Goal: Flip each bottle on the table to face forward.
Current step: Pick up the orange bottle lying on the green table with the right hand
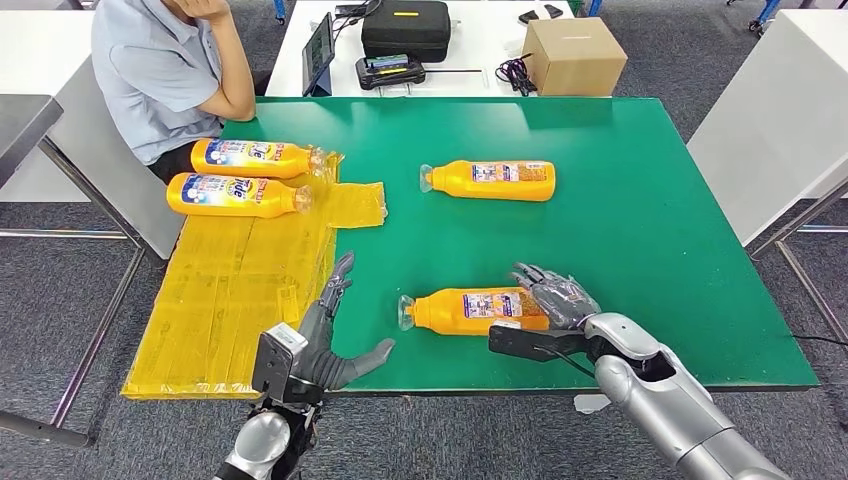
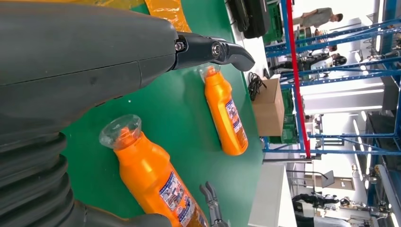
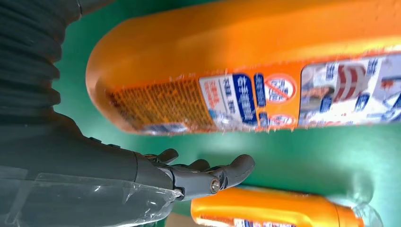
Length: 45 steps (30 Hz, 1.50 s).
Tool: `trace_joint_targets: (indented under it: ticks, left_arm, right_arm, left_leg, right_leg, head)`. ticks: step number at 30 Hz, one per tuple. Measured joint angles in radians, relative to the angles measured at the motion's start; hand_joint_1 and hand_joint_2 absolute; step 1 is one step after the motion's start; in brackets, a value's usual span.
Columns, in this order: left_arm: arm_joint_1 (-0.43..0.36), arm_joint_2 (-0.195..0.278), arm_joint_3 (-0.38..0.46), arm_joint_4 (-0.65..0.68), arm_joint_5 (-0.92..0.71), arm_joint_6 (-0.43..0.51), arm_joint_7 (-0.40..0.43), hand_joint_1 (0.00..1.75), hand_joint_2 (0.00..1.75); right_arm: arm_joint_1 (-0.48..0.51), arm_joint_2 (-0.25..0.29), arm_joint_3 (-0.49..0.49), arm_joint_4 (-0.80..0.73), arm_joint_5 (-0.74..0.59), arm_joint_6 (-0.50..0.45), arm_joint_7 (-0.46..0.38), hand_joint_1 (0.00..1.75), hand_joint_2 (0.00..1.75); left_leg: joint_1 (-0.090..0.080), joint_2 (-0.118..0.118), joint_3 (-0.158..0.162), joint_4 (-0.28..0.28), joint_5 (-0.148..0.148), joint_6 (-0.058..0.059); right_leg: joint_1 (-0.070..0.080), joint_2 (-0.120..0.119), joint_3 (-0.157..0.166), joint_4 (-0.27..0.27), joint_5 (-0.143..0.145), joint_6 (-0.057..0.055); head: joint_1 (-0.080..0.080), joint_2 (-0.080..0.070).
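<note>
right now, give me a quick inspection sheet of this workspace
surface: green table top, yellow taped sheet over its left part
job's things: four orange plastic bottles lying flat; two on the sheet, far bottle, near bottle
clutter: nothing seen on the green top
hands: right robot hand rests at the near bottle's base; left robot hand open, fingers apart
cables: black cables on the white table behind
surroundings: seated person, cardboard box, black case

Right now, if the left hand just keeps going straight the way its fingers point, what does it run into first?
Probably nothing soon. The left hand is open, fingers aimed up the table along the edge of the yellow sheet. The near bottle lies off to its right. Farther on the line nears the sheet's far end, though depth is unclear.
</note>
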Motion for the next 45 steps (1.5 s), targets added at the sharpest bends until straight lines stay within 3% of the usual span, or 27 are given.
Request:
trace_joint_targets:
  ticks: [16, 17, 20, 21, 22, 35, 45]
  left_arm:
    - [-0.036, 0.001, -0.025, 0.040, 0.018, -0.021, 0.002, 0.00, 1.75]
    - [-0.040, 0.001, -0.027, 0.043, 0.020, -0.023, 0.002, 0.00, 1.75]
    - [-0.050, 0.001, -0.035, 0.053, 0.024, -0.028, 0.001, 0.00, 1.75]
    - [-0.053, 0.001, -0.038, 0.056, 0.026, -0.029, 0.001, 0.00, 1.75]
    - [-0.055, 0.001, -0.041, 0.060, 0.029, -0.030, 0.001, 0.00, 1.75]
    - [-0.067, 0.000, -0.050, 0.074, 0.034, -0.030, -0.004, 0.00, 1.75]
    - [-0.069, 0.000, -0.058, 0.074, 0.032, -0.018, -0.010, 0.00, 1.75]
  right_arm:
    - [-0.037, -0.002, 0.039, 0.073, -0.074, 0.053, -0.012, 0.00, 1.75]
    - [-0.043, -0.003, 0.040, 0.081, -0.083, 0.058, -0.014, 0.18, 1.75]
    - [-0.058, -0.006, 0.044, 0.110, -0.094, 0.064, -0.018, 1.44, 1.75]
    - [-0.062, -0.006, 0.046, 0.120, -0.096, 0.064, -0.020, 1.70, 1.75]
    - [-0.066, -0.007, 0.047, 0.128, -0.097, 0.065, -0.022, 1.75, 1.75]
    - [-0.063, 0.006, 0.032, 0.190, -0.103, -0.022, -0.052, 1.75, 1.75]
    - [0.003, 0.065, -0.076, 0.197, -0.117, -0.081, -0.130, 1.75, 1.75]
  left_leg:
    - [0.000, 0.000, 0.000, 0.000, 0.000, 0.000]
    - [0.000, 0.000, 0.000, 0.000, 0.000, 0.000]
    - [0.000, 0.000, 0.000, 0.000, 0.000, 0.000]
    - [0.000, 0.000, 0.000, 0.000, 0.000, 0.000]
    - [0.000, 0.000, 0.000, 0.000, 0.000, 0.000]
    - [0.000, 0.000, 0.001, 0.000, 0.000, 0.000]
    - [0.000, 0.001, 0.002, 0.000, 0.000, 0.000]
  right_leg:
    - [0.000, 0.000, 0.000, 0.000, 0.000, 0.000]
    - [0.000, 0.000, 0.000, 0.000, 0.000, 0.000]
    - [0.000, 0.000, 0.000, 0.000, 0.000, 0.000]
    - [0.000, 0.000, 0.000, 0.000, 0.000, 0.000]
    - [0.000, 0.000, 0.000, 0.000, 0.000, 0.000]
    - [0.000, 0.000, 0.000, 0.000, 0.000, 0.000]
    - [0.000, 0.000, 0.001, 0.000, 0.000, 0.000]
  head:
    - [0.000, 0.000]
    - [0.000, 0.000]
    - [0.000, 0.000]
    - [0.000, 0.000]
    - [0.000, 0.000]
    - [0.000, 0.000]
    - [0.000, 0.000]
